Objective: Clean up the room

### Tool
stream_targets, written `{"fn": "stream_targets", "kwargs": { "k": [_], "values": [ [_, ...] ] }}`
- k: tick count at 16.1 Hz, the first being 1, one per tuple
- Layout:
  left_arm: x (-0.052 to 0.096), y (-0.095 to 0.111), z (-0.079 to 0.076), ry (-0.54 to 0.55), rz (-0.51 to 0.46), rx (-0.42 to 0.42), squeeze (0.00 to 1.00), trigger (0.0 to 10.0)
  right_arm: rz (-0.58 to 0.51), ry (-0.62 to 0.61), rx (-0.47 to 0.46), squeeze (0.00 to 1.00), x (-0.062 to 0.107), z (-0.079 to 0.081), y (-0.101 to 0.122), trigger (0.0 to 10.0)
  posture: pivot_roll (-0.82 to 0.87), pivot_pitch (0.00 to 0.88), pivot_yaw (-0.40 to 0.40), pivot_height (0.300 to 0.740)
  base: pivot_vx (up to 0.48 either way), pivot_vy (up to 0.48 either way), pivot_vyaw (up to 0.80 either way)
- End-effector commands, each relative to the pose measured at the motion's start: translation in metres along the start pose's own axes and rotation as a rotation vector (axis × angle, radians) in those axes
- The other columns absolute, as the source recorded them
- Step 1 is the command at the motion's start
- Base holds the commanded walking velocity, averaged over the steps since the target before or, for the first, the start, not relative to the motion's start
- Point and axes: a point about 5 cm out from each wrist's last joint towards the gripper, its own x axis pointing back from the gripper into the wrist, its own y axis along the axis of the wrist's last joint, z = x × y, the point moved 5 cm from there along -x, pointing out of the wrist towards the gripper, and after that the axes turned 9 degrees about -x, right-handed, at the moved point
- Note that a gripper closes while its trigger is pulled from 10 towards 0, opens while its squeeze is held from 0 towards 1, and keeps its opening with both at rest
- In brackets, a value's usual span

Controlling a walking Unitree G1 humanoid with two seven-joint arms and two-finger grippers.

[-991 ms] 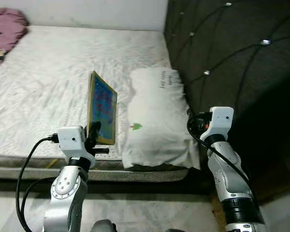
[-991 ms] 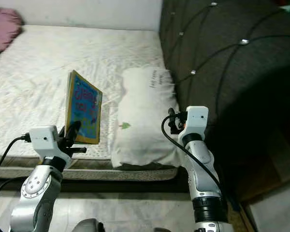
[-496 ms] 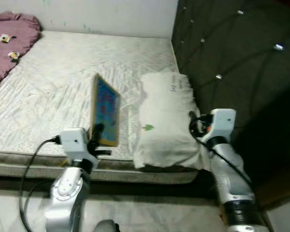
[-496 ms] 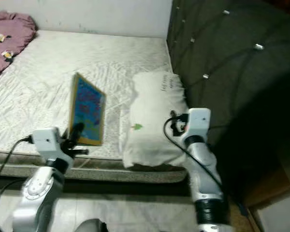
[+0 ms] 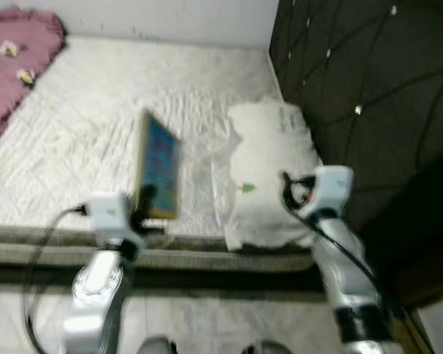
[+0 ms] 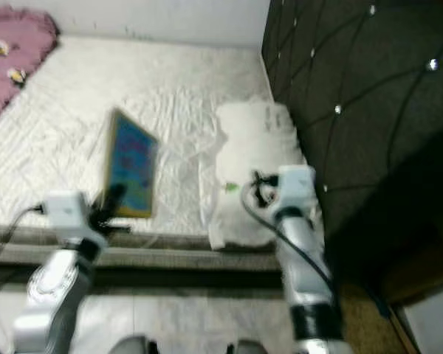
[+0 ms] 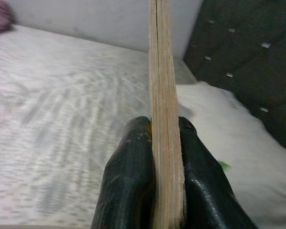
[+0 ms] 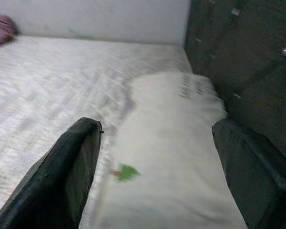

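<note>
At lower left, left gripper (image 5: 143,200) jaws clamped the upright thin colourful book (image 5: 156,174); right gripper (image 8: 157,162) jaws gaped wide toward the white pillow (image 5: 269,173).

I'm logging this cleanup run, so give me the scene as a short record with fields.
left tool: shut on the book, held upright on edge above the mattress
right tool: open, above the white pillow
pillow: lying on the mattress by the dark tufted headboard
far corner: pink blanket
image quality: head views blurred
</note>
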Motion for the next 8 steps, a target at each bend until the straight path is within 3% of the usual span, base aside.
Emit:
{"fn": "stream_targets", "kwargs": {
  "k": [1, 8],
  "values": [
    [-0.0011, 0.0143, -0.0060, -0.023, -0.064, 0.007, 0.00, 10.0, -0.013, -0.032, 0.021, 0.00, 0.0011, -0.0120, 0.0047, 10.0, -0.05, 0.000, -0.021, 0.740, 0.368, 0.000, 0.00],
    [-0.0006, 0.0149, -0.0066, -0.034, -0.067, 0.008, 0.00, 10.0, -0.013, -0.031, 0.021, 0.00, 0.0005, -0.0107, 0.0037, 10.0, -0.05, 0.000, -0.020, 0.740, 0.404, 0.000, 0.00]
  ]
}}
